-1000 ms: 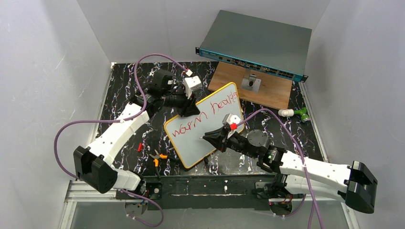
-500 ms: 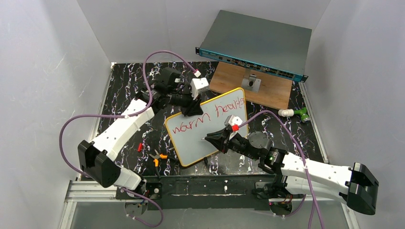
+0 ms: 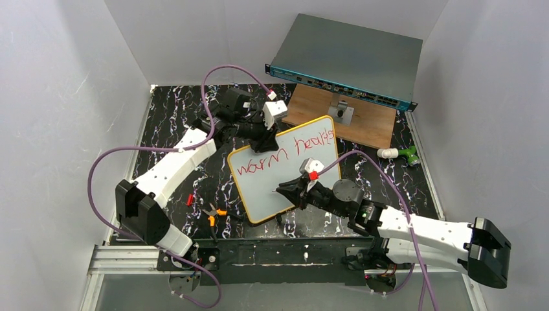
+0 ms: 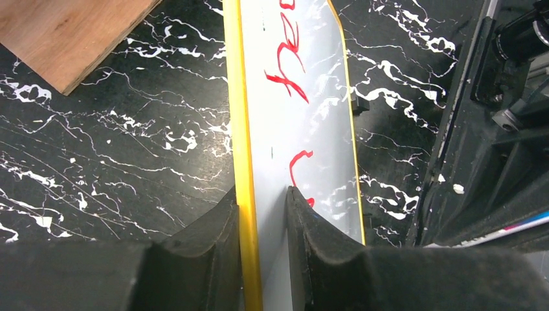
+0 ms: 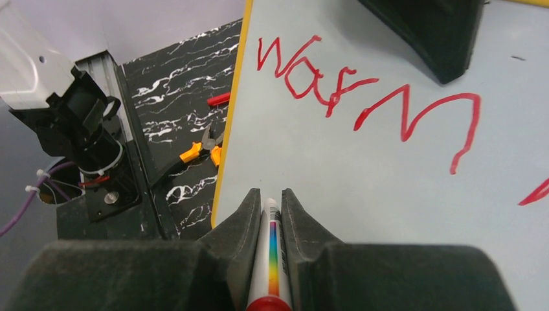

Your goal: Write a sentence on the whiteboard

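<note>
While the whiteboard (image 3: 262, 194) is pinched by the left fingers (image 4: 210, 230), the marker (image 5: 270, 253) — clamped in the right fingers (image 5: 238, 227) — is pointed at bare board below the sentence (image 5: 336, 91)

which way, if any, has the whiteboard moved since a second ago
Yes. The whiteboard has shifted right, its far corner further over the plank, carried by the left pincer.

loc: robot lab cell | evid: white walls (image 3: 65, 97), rack box (image 3: 353, 55), alu rail (image 3: 123, 258)
</note>
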`<state>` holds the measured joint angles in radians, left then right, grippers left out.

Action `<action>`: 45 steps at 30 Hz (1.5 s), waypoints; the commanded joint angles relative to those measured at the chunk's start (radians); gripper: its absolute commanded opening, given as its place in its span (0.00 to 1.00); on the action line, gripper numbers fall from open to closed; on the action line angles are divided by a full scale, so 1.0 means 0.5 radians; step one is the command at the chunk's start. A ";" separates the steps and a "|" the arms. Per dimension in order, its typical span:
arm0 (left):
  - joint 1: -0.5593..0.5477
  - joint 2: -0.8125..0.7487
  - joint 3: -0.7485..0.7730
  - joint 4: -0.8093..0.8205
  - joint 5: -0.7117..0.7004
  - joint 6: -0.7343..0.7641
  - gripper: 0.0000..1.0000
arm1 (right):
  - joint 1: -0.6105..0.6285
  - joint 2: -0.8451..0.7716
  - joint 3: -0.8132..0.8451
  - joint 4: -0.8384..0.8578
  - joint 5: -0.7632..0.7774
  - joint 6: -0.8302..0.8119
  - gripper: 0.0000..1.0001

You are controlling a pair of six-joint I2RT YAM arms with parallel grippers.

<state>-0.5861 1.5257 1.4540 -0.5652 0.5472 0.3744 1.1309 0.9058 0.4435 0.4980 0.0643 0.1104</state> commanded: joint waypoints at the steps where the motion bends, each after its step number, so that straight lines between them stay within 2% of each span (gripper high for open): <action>1: -0.039 0.137 -0.118 -0.071 -0.345 0.307 0.00 | 0.038 0.039 0.095 0.157 0.013 -0.073 0.01; 14: -0.037 0.204 -0.145 -0.042 -0.450 0.462 0.00 | 0.115 0.220 0.107 0.306 0.013 -0.118 0.01; 39: -0.037 0.088 -0.282 -0.004 -0.416 0.423 0.00 | 0.162 0.289 0.034 0.462 0.167 -0.147 0.01; 45: -0.037 0.089 -0.262 -0.005 -0.409 0.413 0.00 | 0.165 0.299 0.012 0.486 0.287 -0.117 0.01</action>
<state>-0.5858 1.5387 1.3827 -0.4252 0.4927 0.4187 1.2068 1.0500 0.4511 0.6666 0.1448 0.0486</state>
